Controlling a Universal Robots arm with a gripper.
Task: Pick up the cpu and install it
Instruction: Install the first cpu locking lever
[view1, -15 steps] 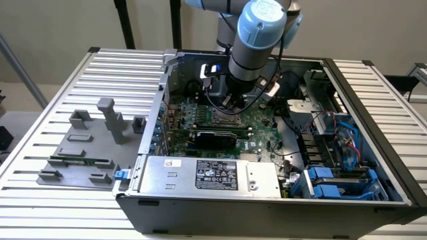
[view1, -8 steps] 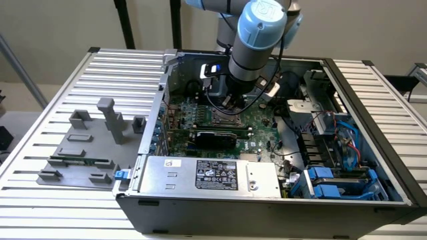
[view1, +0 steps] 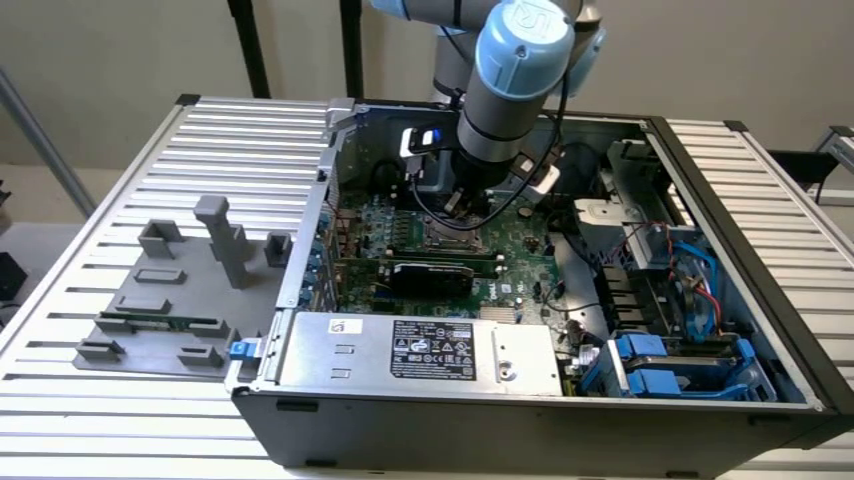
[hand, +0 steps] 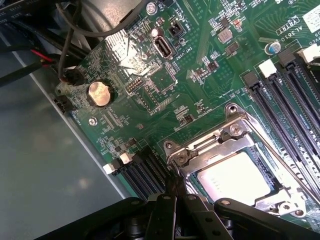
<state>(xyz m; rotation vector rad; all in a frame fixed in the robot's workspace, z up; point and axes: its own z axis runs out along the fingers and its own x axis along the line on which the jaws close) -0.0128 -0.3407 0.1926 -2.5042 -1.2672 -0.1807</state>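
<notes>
on the exterior view's left, a grey holder tray (view1: 160, 315) lies on the ribbed metal table (view1: 80, 400), with upright grey posts on it and a long green memory stick (view1: 163, 322) lying flat in one of its slots. to the right of the tray stands the open computer case (view1: 534, 420), with a silver power supply box (view1: 414, 350) along its near edge, a label on its top. behind that box lies the green motherboard (view1: 514, 260), carrying a black expansion card (view1: 427, 275) across it. the robot arm (view1: 514, 80) comes down from above into the middle of the case, and its gripper (view1: 467, 200) hangs low over the board near the socket frame (view1: 447, 238). further to the exterior view's right are blue drive brackets (view1: 667, 365) and loose cables along the case wall. in the wrist view, a round coin battery (hand: 99, 93) sits on the board beside a bundle of black and red wires, and black memory slots (hand: 295, 100) run along the far side. the cpu (hand: 235, 177), silvery and square, lies inside the metal socket frame (hand: 235, 125), whose bracket surrounds it. the gripper (hand: 172, 200) is fully closed with its dark fingers pressed together just beside the frame's corner, and it has hold of nothing; whether the fingertips touch the frame cannot be told.
</notes>
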